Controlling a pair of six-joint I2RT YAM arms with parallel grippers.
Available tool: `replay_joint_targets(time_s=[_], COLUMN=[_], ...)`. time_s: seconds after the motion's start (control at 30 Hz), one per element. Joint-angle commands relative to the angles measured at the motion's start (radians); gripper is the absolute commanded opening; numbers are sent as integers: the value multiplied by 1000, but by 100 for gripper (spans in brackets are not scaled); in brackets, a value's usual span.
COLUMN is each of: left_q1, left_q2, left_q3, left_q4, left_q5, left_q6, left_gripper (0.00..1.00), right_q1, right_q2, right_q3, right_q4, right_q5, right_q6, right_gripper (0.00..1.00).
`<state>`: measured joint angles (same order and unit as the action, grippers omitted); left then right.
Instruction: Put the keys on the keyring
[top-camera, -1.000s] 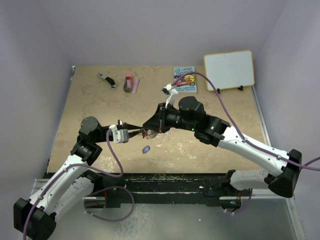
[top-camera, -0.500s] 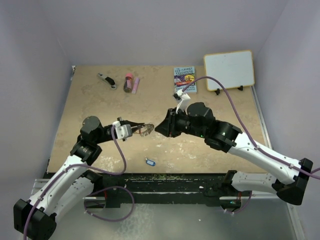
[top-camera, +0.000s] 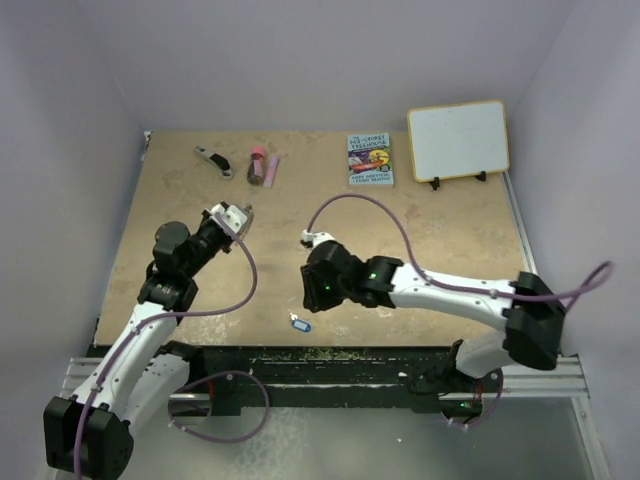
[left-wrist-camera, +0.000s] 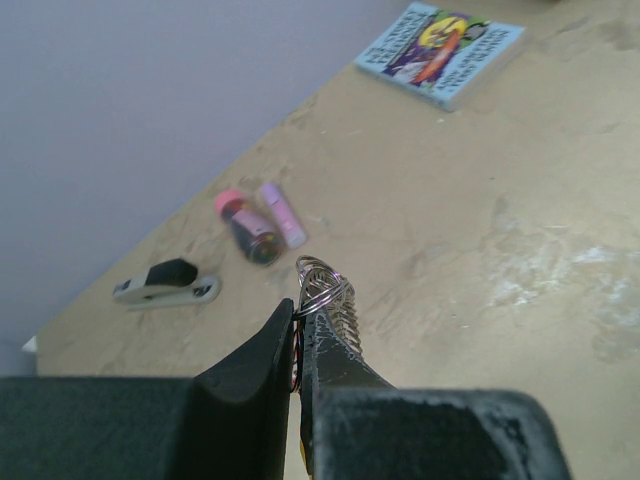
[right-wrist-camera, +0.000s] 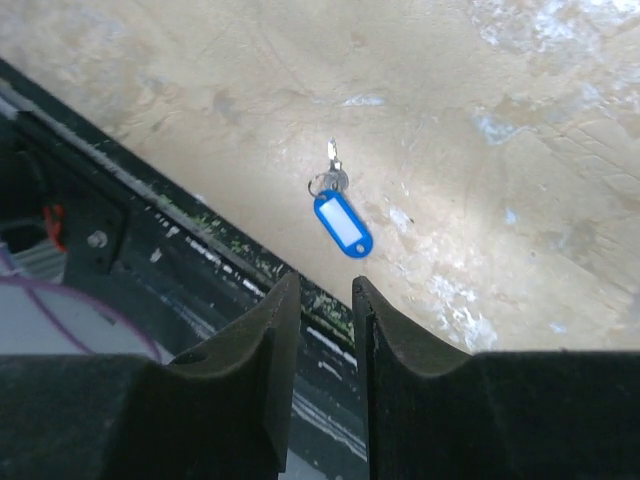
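Your left gripper (left-wrist-camera: 298, 330) is pinched tight on the silvery coil of the keyring (left-wrist-camera: 325, 295), while your right gripper (right-wrist-camera: 325, 300) hangs narrowly parted and empty above the blue key (right-wrist-camera: 342, 222) lying by the near edge of the table (right-wrist-camera: 500, 150).

Tan worktop (top-camera: 430, 235), mottled with pale scuffs. Holds, along the far edge left of middle, a black-and-silver clip-like tool (top-camera: 212, 160), then a dark red tube (top-camera: 258, 167) with a pink cap and a small pink stick (top-camera: 272, 167) just beside it on the right. Further right along the same edge, a small book (top-camera: 370, 159), flat, cover up. At the far right corner, a whiteboard (top-camera: 458, 140) propped on black feet. Close to the near edge, about mid-width, a blue key (top-camera: 300, 322) with a white label, lying flat, well apart from the rest.
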<state>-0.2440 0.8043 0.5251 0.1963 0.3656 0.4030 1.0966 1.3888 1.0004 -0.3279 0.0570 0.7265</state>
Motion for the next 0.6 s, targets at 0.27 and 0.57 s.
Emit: replay_joint_targets(time_s=[0.27, 0.57], left_q1=[51, 51], left_q2=[-69, -106], left_q3=[-17, -41], left_q4=[-3, -6], left_q5=[-173, -153], left_q6=[-39, -57], left_gripper=[4, 4], right_q1=[146, 152], right_q2=[379, 501], right_q3=[334, 416], right_q4=[-245, -324], right_q5=[216, 239], right_q6=[141, 199], right_gripper=[32, 29])
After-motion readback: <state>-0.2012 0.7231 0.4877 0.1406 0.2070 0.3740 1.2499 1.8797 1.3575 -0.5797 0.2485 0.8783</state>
